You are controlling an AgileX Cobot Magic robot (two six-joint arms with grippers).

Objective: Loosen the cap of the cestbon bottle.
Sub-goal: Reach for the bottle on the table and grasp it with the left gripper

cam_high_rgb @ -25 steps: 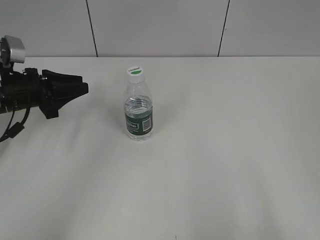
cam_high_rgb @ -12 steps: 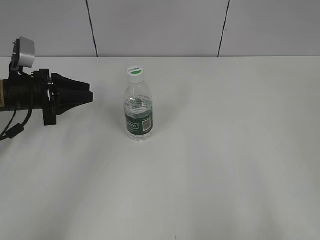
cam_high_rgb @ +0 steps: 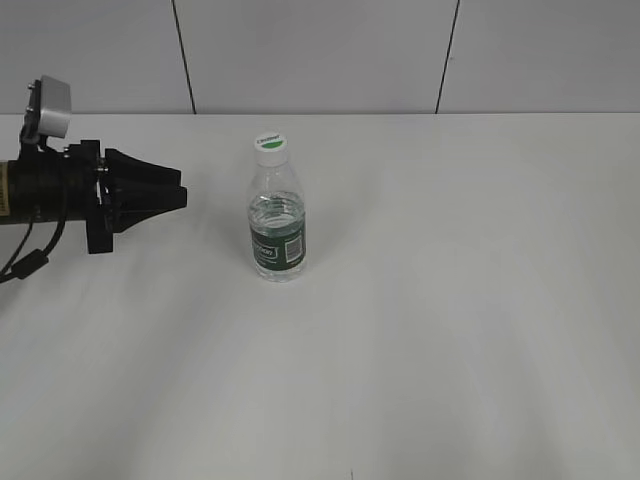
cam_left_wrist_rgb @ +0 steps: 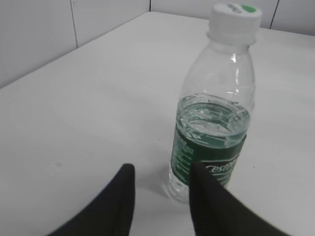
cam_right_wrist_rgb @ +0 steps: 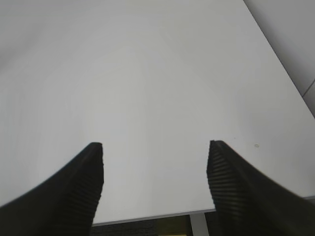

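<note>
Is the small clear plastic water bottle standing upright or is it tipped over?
Upright. The clear plastic bottle stands on its base on the white table, with its white cap on top.

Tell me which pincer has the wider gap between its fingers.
The right pincer: its fingers stand far apart over bare table. The left pincer, pointing at the cestbon bottle, shows only a narrow gap.

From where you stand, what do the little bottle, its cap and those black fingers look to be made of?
The bottle looks like thin clear plastic: see-through ribbed walls, water visible inside, glossy green label. The cap seems opaque white plastic, matte. The right gripper's fingers look like black rubber or plastic; fine ridges line their inner faces.
</note>
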